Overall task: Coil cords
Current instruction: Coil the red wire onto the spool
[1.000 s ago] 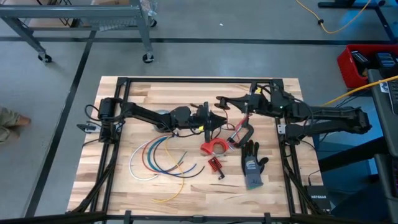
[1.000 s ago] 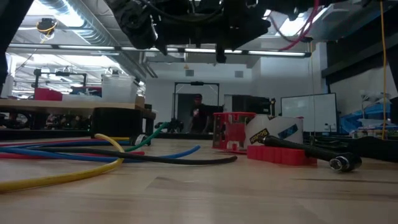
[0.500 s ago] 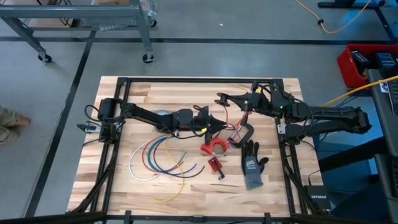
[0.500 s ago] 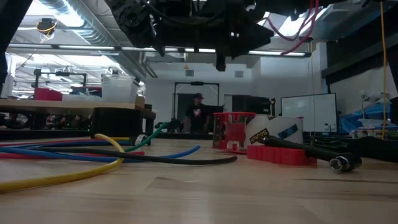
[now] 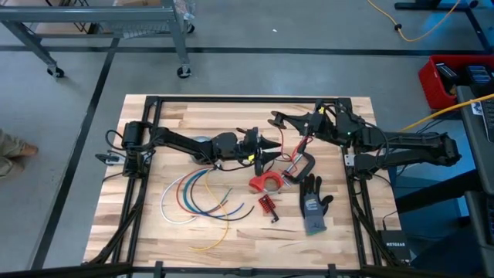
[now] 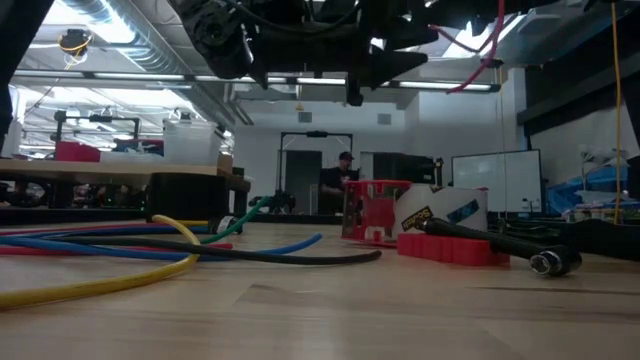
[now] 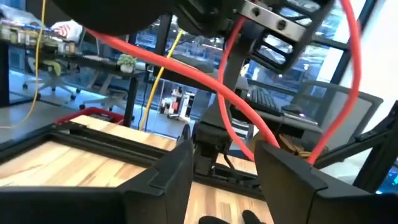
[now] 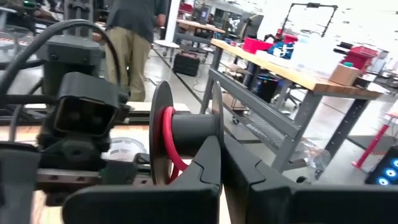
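A long red cord (image 7: 205, 74) runs through the air from a black spool (image 8: 186, 130), where some of it is wound (image 8: 166, 134), down toward the table's middle (image 5: 298, 148). My right gripper (image 8: 222, 146) is shut on the spool, above the far middle of the table (image 5: 287, 123). My left gripper (image 5: 272, 150) stands open beside it. The red cord passes just beyond the tips of its spread fingers (image 7: 225, 152). White, blue, red, green and yellow cords (image 5: 197, 197) lie in loose arcs on the table's near left. My left gripper has the red cord (image 7: 245, 134) running just beyond the tips of its open fingers; I cannot tell whether a finger touches it. My right gripper pinches the spool's nearer flange (image 8: 214, 109) by its rim between both fingers. The fingers come level from the table's right. The spool is lifted clear of the table.
A red tape dispenser (image 5: 266, 183), a red-and-black clamp (image 5: 302, 164), a small red part (image 5: 266, 204) and a grey-black glove (image 5: 312, 205) lie near the table's middle right. A black cord (image 6: 280, 256) lies among the loose cords. A person stands in the room beyond.
My left gripper has opened, its fingers now spread, with the red cord beyond their tips. In the room behind, the person has walked to the right.
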